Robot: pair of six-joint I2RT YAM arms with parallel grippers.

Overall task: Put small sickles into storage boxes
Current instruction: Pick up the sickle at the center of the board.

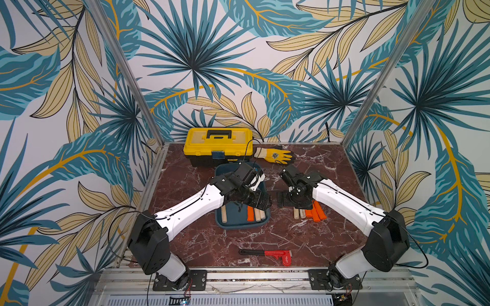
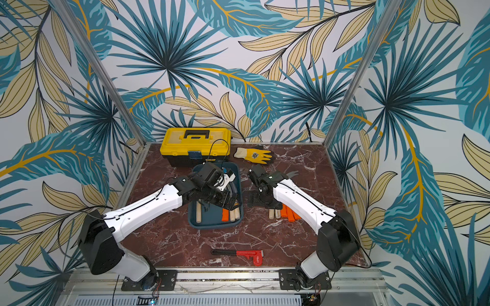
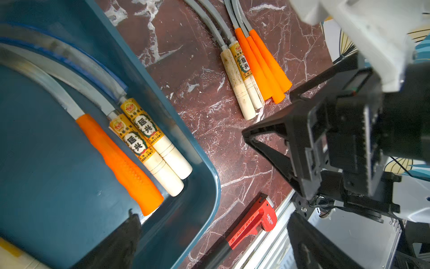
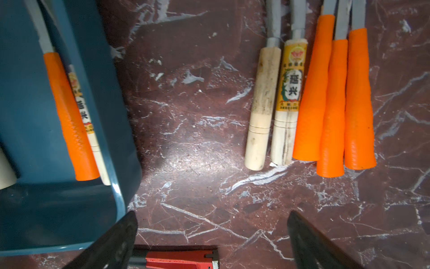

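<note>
Four small sickles (image 3: 149, 149) lie in the teal storage box (image 1: 238, 225); five more (image 4: 309, 93) wait beside it on the marble table (image 4: 197, 151); left gripper (image 3: 212, 214) and right gripper (image 4: 211, 212) hover spread wide, empty.

The dark teal tray (image 1: 240, 225) lies flat on the table (image 1: 212, 243) and holds four sickles (image 3: 139, 149), one with an orange handle and three with wooden ones. Five more sickles (image 4: 309, 93) lie side by side near it, two wooden-handled and three orange.
</note>
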